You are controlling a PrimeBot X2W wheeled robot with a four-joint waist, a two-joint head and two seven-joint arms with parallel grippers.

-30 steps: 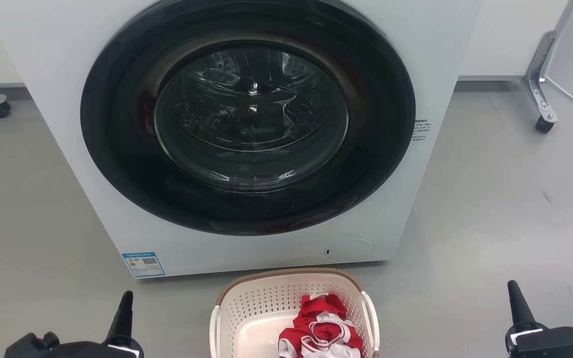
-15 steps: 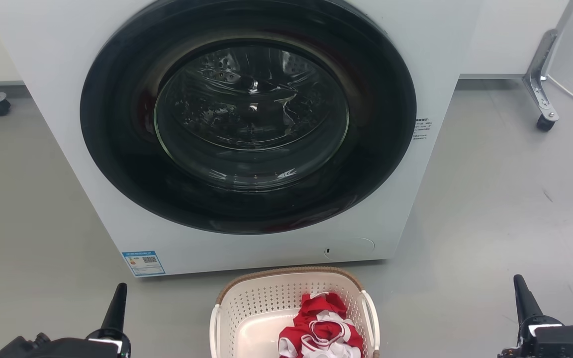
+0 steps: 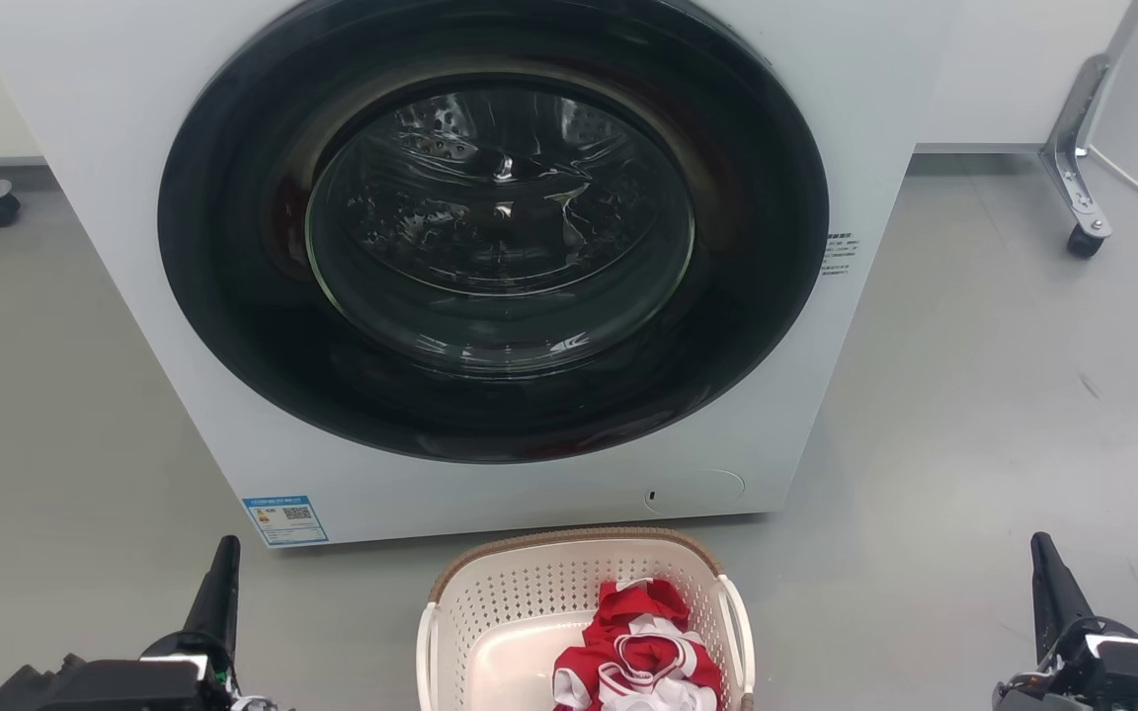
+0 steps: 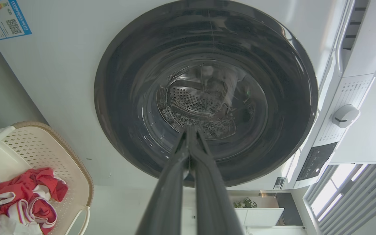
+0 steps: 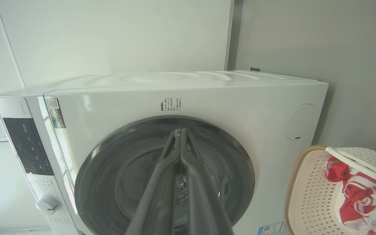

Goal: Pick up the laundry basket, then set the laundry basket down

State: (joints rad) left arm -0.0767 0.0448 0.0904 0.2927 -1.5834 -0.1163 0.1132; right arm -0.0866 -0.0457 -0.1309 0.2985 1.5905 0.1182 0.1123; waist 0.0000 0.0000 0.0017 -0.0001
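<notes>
The laundry basket stands on the grey floor, just in front of the front-loading washing machine. With 12 o'clock set toward the machine in the head view, the basket lies at 6 o'clock from the round glass door, which is closed. This position probably serves loading, since the basket mouth sits directly below the door. Its lower part is cut off by the bottom edge of the head view.

A red-and-white garment lies bunched inside, toward the 4 o'clock side of the basket. The load is therefore likely to be off-centre.

The basket has one white loop handle at 9 o'clock and one at 3 o'clock. The left gripper sits at about 9 o'clock from the basket, well apart from it. The right gripper sits at about 3 o'clock, also well apart. Neither touches the basket.

In the left wrist view the left gripper has its fingertips pressed together on nothing. The right gripper shows the same in the right wrist view. Both point at 12 o'clock.

Judgement: the pick-up has not started. One gripper flanks each handle, which suits a two-handed lift. Each arm must close inward to reach its handle.
</notes>
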